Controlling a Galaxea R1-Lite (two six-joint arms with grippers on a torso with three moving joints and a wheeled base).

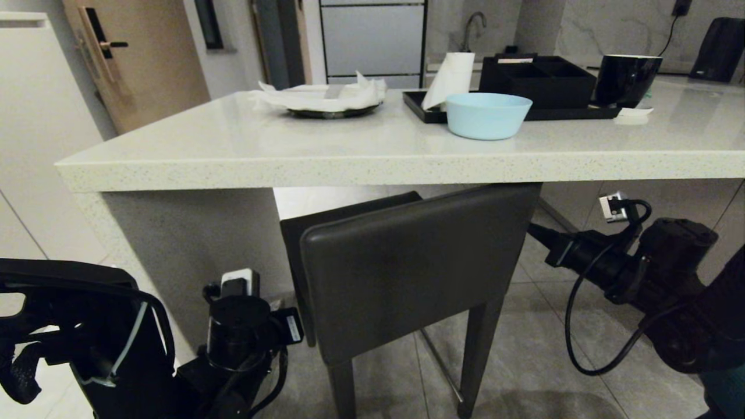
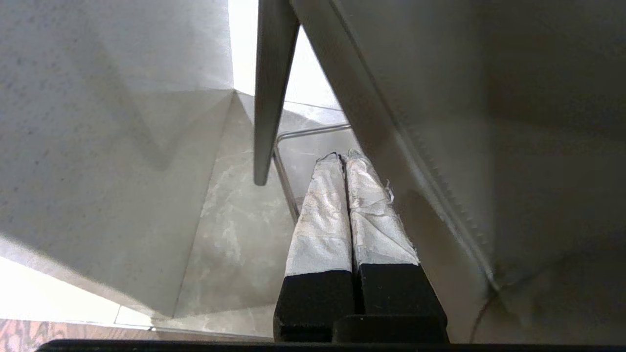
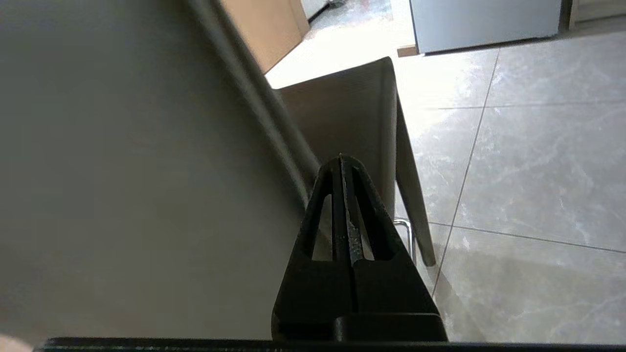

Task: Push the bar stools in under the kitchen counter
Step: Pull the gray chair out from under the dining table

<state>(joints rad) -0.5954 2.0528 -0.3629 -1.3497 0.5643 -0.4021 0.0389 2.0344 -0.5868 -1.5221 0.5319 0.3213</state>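
Head view: the dark grey-brown bar stool (image 1: 407, 267) stands with its flat back just under the kitchen counter (image 1: 372, 163) edge, seat partly tucked in. The left gripper (image 1: 291, 326) sits by its left edge, the right gripper (image 1: 538, 233) by its right; the stool lies between them, so I'd guess a straight shove forward.

Left wrist view: taped fingers (image 2: 323, 215) pressed together, empty, beside the backrest.

Right wrist view: fingers closed, empty, alongside the stool; pale tiled floor (image 3: 538, 171) beyond.
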